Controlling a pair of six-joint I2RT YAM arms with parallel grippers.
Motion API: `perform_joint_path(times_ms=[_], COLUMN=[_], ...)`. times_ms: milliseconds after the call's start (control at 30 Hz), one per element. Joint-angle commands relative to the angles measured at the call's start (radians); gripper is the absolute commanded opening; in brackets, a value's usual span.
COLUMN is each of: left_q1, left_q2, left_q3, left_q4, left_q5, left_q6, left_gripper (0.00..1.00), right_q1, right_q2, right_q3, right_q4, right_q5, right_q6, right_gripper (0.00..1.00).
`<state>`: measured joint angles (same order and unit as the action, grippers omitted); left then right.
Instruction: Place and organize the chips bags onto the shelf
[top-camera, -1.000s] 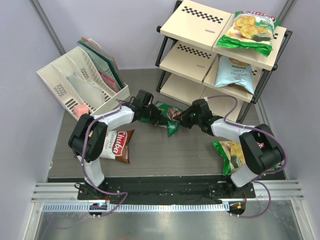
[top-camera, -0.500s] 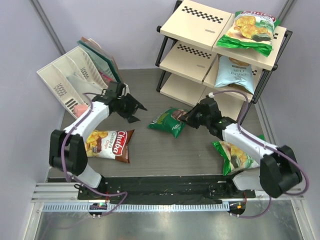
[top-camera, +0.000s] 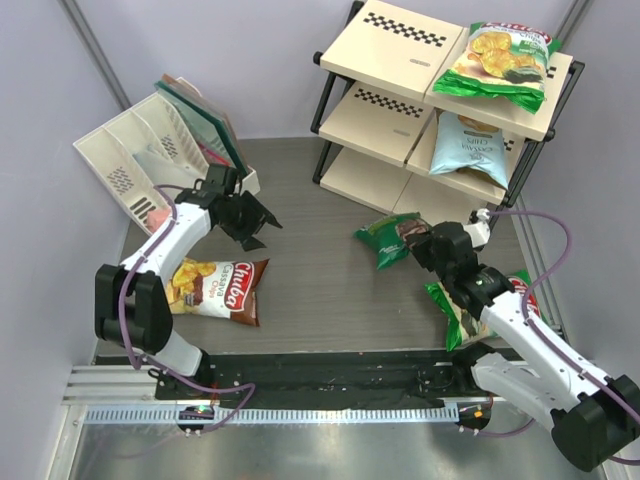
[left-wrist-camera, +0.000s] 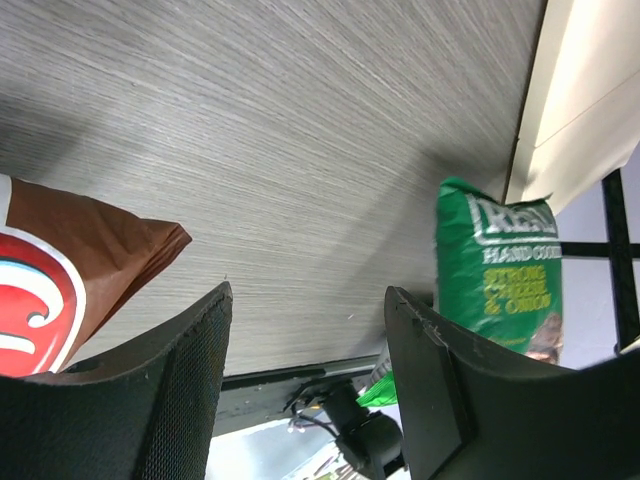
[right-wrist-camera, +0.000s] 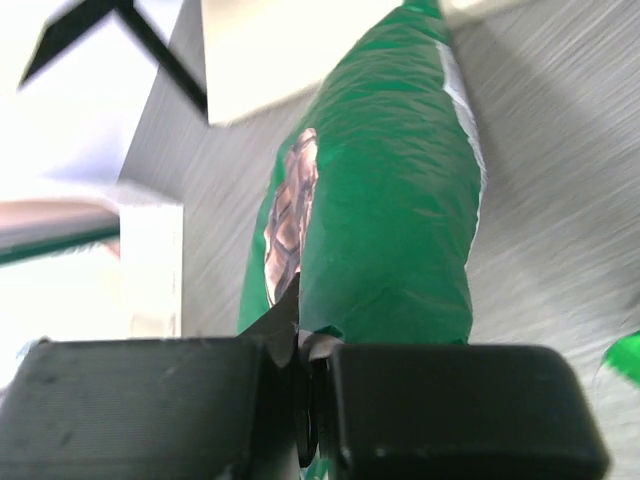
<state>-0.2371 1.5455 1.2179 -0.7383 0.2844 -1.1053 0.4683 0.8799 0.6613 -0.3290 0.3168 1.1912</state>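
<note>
The shelf (top-camera: 395, 50) stands at the back right, with a green-and-white chips bag (top-camera: 497, 62) on its top board and a light blue one (top-camera: 470, 145) on the middle board. My right gripper (top-camera: 425, 243) (right-wrist-camera: 305, 350) is shut on the sealed edge of a small green bag (top-camera: 390, 238) (right-wrist-camera: 390, 200), holding it just in front of the shelf's lowest board. Another green bag (top-camera: 455, 305) lies under the right arm. The brown Chuba bag (top-camera: 218, 288) (left-wrist-camera: 70, 260) lies at the left. Above it my left gripper (top-camera: 255, 222) (left-wrist-camera: 310, 295) is open, holding nothing.
A white slotted organizer (top-camera: 150, 165) with folders stands at the back left, close behind the left arm, with a pink block (top-camera: 160, 215) at its front. The left wrist view shows the held green bag (left-wrist-camera: 500, 270) across the grey table (left-wrist-camera: 300, 120).
My left gripper opened, let go of the small green bag and pulled back left toward the organizer. My right gripper carried that bag to the right, toward the shelf.
</note>
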Motion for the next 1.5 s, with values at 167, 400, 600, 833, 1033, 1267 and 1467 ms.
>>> perform_joint_path(times_ms=[167, 400, 600, 833, 1033, 1267, 1467], left_q1=[0.002, 0.001, -0.014, -0.018, -0.018, -0.018, -0.018], left_q2=[0.008, 0.013, 0.031, 0.007, -0.016, -0.027, -0.036], left_q3=[0.019, 0.023, 0.049, 0.015, 0.006, -0.011, -0.012], left_q4=[0.002, -0.006, 0.011, 0.002, -0.007, -0.003, -0.009], left_q5=[0.047, 0.065, 0.09, 0.082, 0.071, 0.072, 0.071], left_q6=[0.032, 0.022, 0.007, 0.01, 0.018, 0.016, 0.022], left_gripper=[0.63, 0.63, 0.63, 0.63, 0.62, 0.63, 0.63], right_q1=[0.001, 0.0, 0.001, 0.001, 0.001, 0.0, -0.023], right_q2=[0.01, 0.039, 0.145, 0.31, 0.43, 0.539, 0.603], right_q3=[0.04, 0.077, 0.057, 0.043, 0.083, 0.104, 0.126], right_q4=[0.235, 0.263, 0.288, 0.288, 0.161, 0.079, 0.082], right_q5=[0.275, 0.453, 0.58, 0.746, 0.705, 0.659, 0.651], right_q6=[-0.076, -0.131, -0.068, 0.118, 0.358, 0.586, 0.639], right_gripper=[0.01, 0.01, 0.01, 0.01, 0.01, 0.01, 0.01])
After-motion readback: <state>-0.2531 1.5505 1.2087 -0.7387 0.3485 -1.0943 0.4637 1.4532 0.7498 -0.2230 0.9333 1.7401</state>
